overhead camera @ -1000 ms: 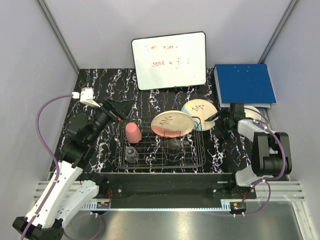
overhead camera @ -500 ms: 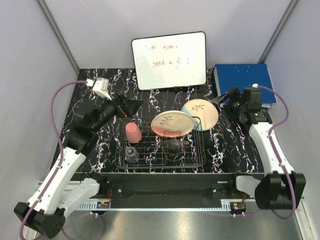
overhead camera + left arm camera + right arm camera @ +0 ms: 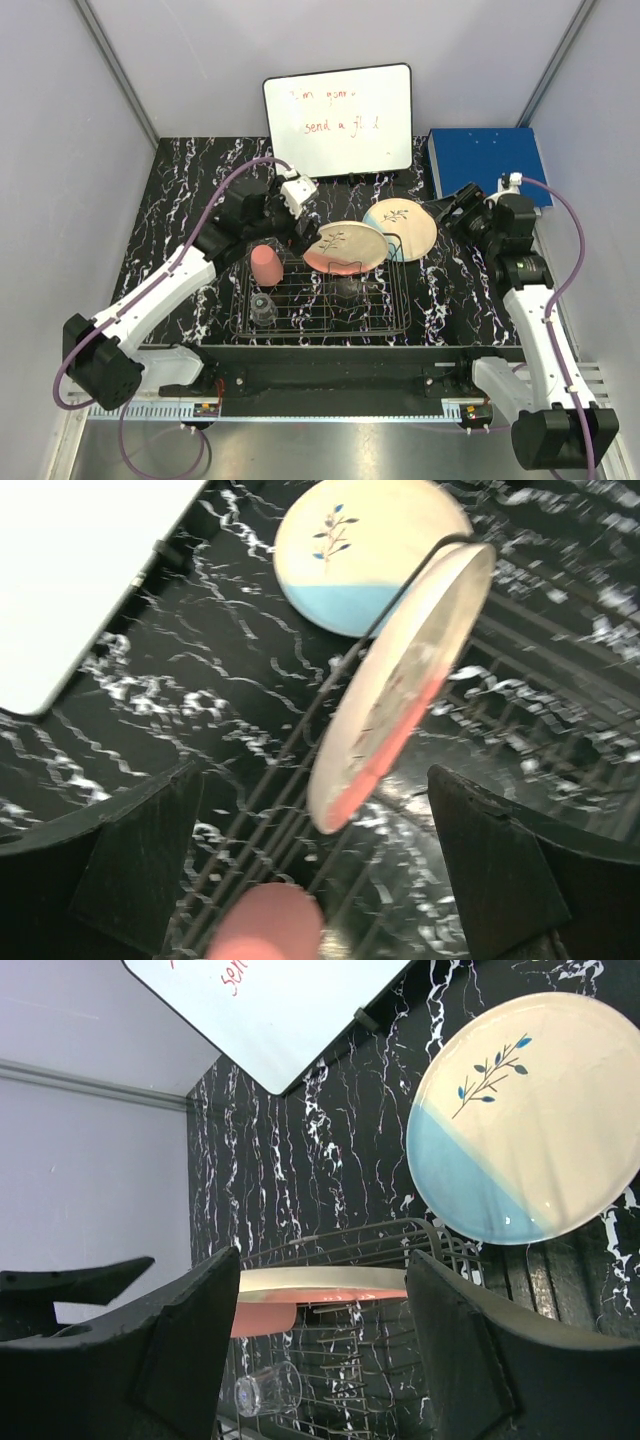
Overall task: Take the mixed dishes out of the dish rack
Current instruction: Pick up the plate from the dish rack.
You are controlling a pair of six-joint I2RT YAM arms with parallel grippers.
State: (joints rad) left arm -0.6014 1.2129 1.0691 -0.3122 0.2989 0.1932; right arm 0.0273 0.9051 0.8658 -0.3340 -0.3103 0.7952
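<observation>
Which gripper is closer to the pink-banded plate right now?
Left. The left gripper is open right at the left rim of the pink-banded plate. The right gripper, also open, sits to the right beyond the blue-banded plate.

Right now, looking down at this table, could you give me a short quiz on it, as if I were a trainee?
1. True or false: the large cream plate with a pink band is propped on edge in the low dark wire dish rack.
2. Which thing sits nearest the rack's near-left corner? A) the small clear glass B) the pink cup C) the smaller cream plate with a blue band
3. In one word each, are the left hand and the right hand open or shut?

Key: 1 true; 2 A; 3 open, open.
</observation>
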